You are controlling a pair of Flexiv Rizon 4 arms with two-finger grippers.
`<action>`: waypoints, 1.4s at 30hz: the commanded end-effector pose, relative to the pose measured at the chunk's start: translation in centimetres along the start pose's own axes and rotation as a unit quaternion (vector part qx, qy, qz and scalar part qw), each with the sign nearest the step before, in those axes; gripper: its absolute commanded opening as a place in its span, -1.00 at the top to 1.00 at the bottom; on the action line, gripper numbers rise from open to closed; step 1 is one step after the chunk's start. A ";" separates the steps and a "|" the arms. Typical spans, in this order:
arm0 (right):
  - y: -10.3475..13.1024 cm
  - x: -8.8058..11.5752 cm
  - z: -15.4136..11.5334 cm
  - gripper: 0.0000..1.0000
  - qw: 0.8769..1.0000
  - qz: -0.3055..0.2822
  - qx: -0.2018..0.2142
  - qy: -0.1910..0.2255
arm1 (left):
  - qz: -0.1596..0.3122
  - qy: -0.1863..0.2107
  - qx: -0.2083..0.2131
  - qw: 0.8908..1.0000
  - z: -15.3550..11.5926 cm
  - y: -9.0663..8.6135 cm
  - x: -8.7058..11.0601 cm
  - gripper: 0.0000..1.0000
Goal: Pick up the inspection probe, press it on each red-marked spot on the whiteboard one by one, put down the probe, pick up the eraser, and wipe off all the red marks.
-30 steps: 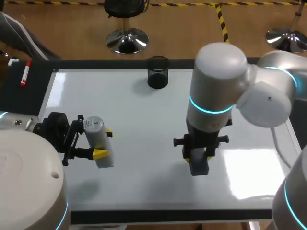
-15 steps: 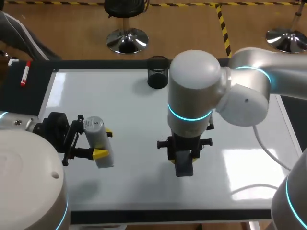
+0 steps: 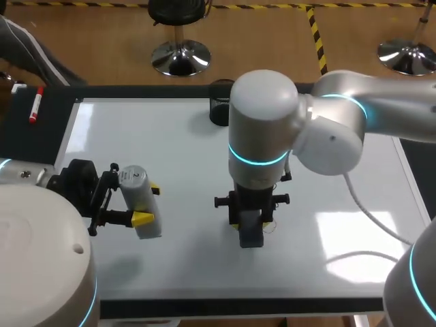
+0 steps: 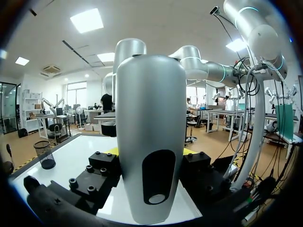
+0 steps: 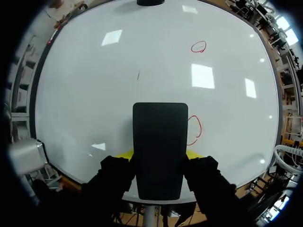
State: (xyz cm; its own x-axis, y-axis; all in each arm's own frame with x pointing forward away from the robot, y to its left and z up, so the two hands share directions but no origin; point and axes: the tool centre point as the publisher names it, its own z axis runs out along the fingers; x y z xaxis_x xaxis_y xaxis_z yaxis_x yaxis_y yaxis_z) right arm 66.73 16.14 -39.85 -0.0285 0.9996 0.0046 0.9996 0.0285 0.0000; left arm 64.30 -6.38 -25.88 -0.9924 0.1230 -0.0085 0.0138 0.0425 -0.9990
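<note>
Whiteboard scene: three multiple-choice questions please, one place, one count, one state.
1. Where is the cup? A) at the board's far edge B) at its near edge C) at its middle
2. How many red marks show in the right wrist view? A) one B) two C) four
3. The right tool is: A) open B) shut on the eraser C) shut on the cup
Answers: 1 A, it stands by the far rim; 2 B, one beside the eraser, one farther ahead; 3 B, it clamps the eraser's sides.

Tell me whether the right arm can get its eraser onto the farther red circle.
Probably yes: only bare whiteboard lies between the eraser in the right gripper and that red circle.
</note>
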 end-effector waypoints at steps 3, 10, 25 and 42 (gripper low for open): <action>0.9 1.0 1.5 1.00 1.000 -0.004 0.009 0.010 | 0.001 0.000 0.002 1.000 0.0 0.0 0.0 1.00; 1.4 1.9 2.4 1.00 1.000 -0.009 0.018 0.022 | 0.001 0.000 0.002 1.000 0.0 0.0 0.0 1.00; 1.2 1.6 4.0 1.00 0.998 -0.036 0.014 0.056 | 0.001 0.000 0.002 1.000 0.0 0.0 0.0 1.00; 1.2 -2.8 5.0 1.00 0.999 -0.021 0.014 0.046 | 0.001 0.000 0.002 1.000 0.0 0.0 0.0 1.00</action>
State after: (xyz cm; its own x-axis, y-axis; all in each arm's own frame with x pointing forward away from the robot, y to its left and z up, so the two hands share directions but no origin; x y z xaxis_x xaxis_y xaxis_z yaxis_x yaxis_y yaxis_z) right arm 67.91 15.18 -42.78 -0.0693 0.9931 0.0947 0.9971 0.0718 -0.0232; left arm 64.29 -6.38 -25.88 -0.9924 0.1230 -0.0085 0.0138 0.0424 -0.9990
